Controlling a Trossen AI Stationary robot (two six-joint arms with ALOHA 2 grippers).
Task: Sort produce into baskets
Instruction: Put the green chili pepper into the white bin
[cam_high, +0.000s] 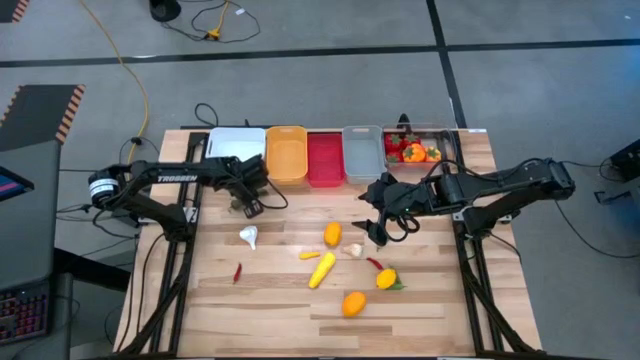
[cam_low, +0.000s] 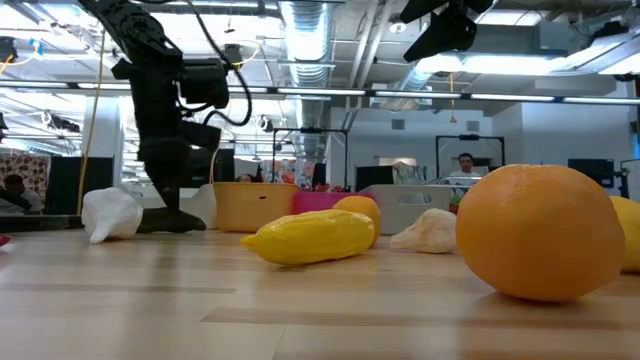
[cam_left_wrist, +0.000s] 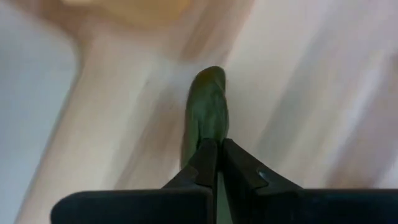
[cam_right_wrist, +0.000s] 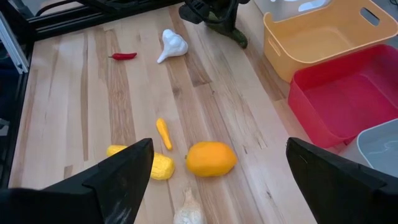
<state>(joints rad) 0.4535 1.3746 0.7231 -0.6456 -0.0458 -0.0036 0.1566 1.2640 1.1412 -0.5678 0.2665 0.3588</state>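
My left gripper stands low over the table in front of the white basket and the orange basket, shut on a dark green piece. My right gripper hangs open above the table's middle and touches nothing. Beneath and near it lie an orange fruit, yellow corn, white garlic and a red chilli. The red basket, the grey basket and the clear basket, which holds red and orange produce, complete the far row. My left gripper pinches the green piece near its middle between its two fingers. The fingers come steeply from above and lie along the piece. The piece reaches out on both sides of the fingers, on or just above the wood.
More produce lies at the near middle: a beige garlic, a second red chilli, a yellow piece, an orange fruit and a small orange-yellow piece. Bare wood shows at the near left.
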